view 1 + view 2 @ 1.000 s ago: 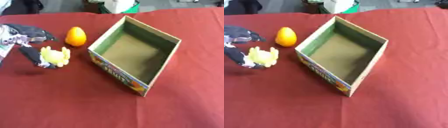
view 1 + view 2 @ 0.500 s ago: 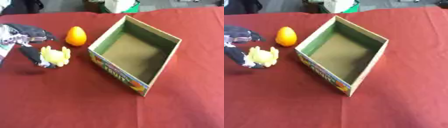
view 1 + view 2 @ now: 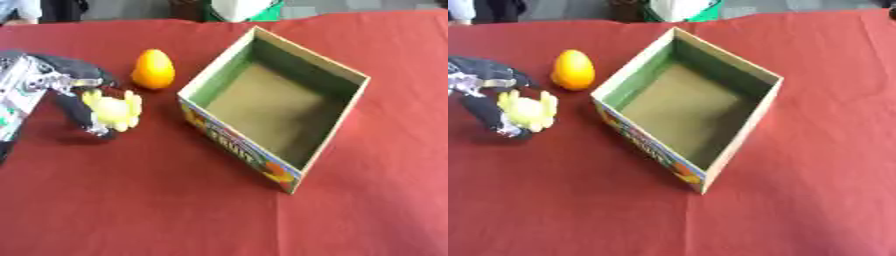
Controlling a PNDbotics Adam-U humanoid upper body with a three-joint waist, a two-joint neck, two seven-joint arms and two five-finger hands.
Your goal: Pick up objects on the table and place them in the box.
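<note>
Red cloth is seen covering the table (image 3: 131, 200), on which an open cardboard box (image 3: 273, 106) is set at an angle near the middle. The box is shown with a green inner wall, a brown bottom and a colourful printed label on its near outer side; nothing is seen inside it.

At the left side of both views, the robot's left hand (image 3: 52, 85) is brought in from the left edge, black with silver parts. Its fingers (image 3: 77, 107) are curled downward round a small pale yellow object (image 3: 114, 111), which looks soft and lobed; what it is exactly cannot be made out. The yellow object is pinched between a dark finger on its left and the upper part of the hand above it, and it is held at or just above the cloth; whether it is touching the table cannot be told. A shadow is cast on the cloth beneath the hand.

An orange, egg-shaped fruit (image 3: 153, 69) is seen standing upright on the table just beyond the yellow object, between the hand and the box's far-left wall, apart from both. It is not touched by the fingers.

The yellow object is placed just left of the box's near-left corner, outside it. The right hand is not shown in either view.
</note>
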